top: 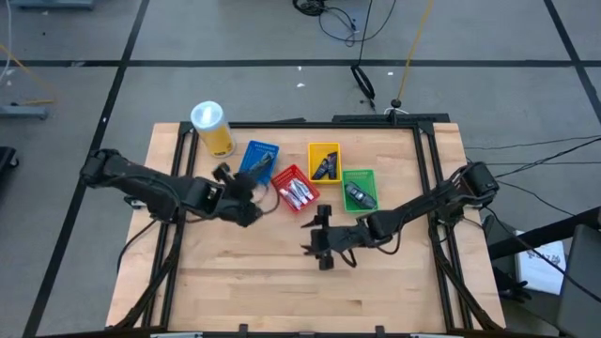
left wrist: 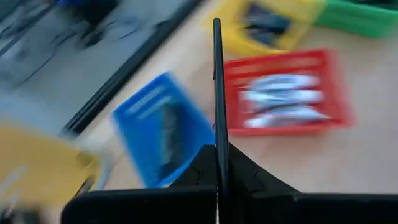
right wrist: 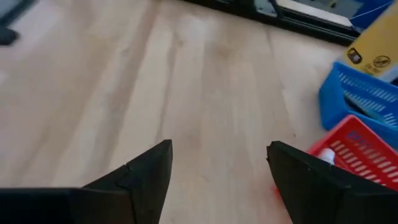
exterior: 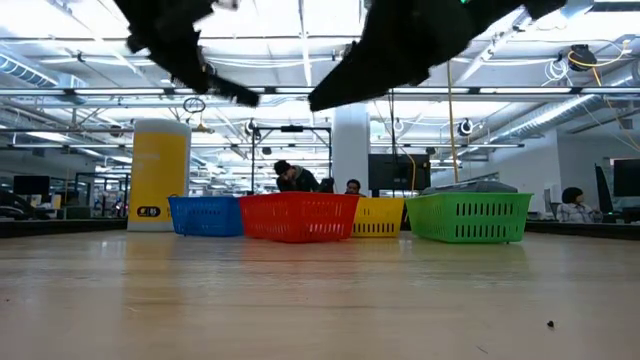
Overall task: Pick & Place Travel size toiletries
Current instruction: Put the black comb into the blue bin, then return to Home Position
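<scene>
While the left gripper [top: 252, 185] hangs with its fingers pressed together and empty near the blue basket [top: 259, 158], every toiletry in view already lies in a basket along the far edge of the table [top: 235, 282]: a dark piece in the blue one, silvery tubes [top: 299, 193] in the red basket [top: 291, 187], dark packets in the yellow basket [top: 324, 162], a grey piece in the green basket [top: 360, 189]. The right gripper [top: 319, 237] hovers over the bare middle, fingers apart, empty. The placing step looks finished; next, probably, the left arm reaches further in toward the blue basket.
</scene>
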Tool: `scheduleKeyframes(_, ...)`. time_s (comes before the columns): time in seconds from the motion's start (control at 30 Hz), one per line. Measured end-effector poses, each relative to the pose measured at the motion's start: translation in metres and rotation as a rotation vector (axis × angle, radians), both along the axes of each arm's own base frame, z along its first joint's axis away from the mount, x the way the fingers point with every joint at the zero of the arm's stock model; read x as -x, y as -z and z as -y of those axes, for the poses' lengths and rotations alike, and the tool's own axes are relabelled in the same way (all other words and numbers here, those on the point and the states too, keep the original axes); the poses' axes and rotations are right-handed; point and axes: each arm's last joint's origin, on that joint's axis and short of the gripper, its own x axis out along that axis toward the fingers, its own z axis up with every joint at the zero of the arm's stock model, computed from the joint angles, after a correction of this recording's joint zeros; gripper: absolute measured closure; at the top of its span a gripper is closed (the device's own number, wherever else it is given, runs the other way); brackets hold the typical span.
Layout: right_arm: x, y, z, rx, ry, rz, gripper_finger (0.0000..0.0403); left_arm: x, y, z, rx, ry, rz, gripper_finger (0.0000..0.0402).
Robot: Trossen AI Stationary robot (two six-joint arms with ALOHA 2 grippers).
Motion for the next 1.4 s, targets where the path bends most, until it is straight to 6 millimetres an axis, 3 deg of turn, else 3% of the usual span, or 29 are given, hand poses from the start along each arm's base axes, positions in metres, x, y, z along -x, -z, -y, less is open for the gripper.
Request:
scheduleKeyframes(0.2, 0.006, -0.017, 0.003, -0.027, 0.015, 0.036, 0.0152, 0.003, 0.014, -0.033, 0.019, -0.267, 0.027, 0.0401)
scheduleKeyframes(0.47, 0.011, -0.029, 0.004, -0.038, 0.013, 0.065, 0.0154, 0.0, 0.068, -0.089, 0.175, -0.324, 0.061, 0.0401)
scheduleKeyframes(0.73, 0.011, -0.03, 0.004, -0.033, 0.01, 0.068, 0.0156, 0.01, 0.09, -0.123, 0.24, -0.377, 0.092, 0.0402)
scheduleKeyframes(0.93, 0.011, -0.03, 0.004, -0.032, 0.01, 0.068, 0.0156, 0.013, 0.101, -0.131, 0.325, -0.352, 0.154, 0.0395)
scheduleKeyframes(1.07, 0.011, -0.03, 0.004, -0.032, 0.01, 0.068, 0.0156, 0.013, 0.102, -0.131, 0.321, -0.334, 0.153, 0.0353)
scheduleKeyframes(1.27, 0.011, -0.03, 0.004, -0.031, 0.01, 0.066, 0.0156, 0.013, 0.1, -0.134, 0.31, -0.342, 0.167, 0.0249)
scheduleKeyframes(1.4, 0.013, -0.034, 0.004, -0.051, 0.016, 0.08, 0.0156, 0.01, 0.089, -0.134, 0.344, -0.252, 0.175, 0.019)
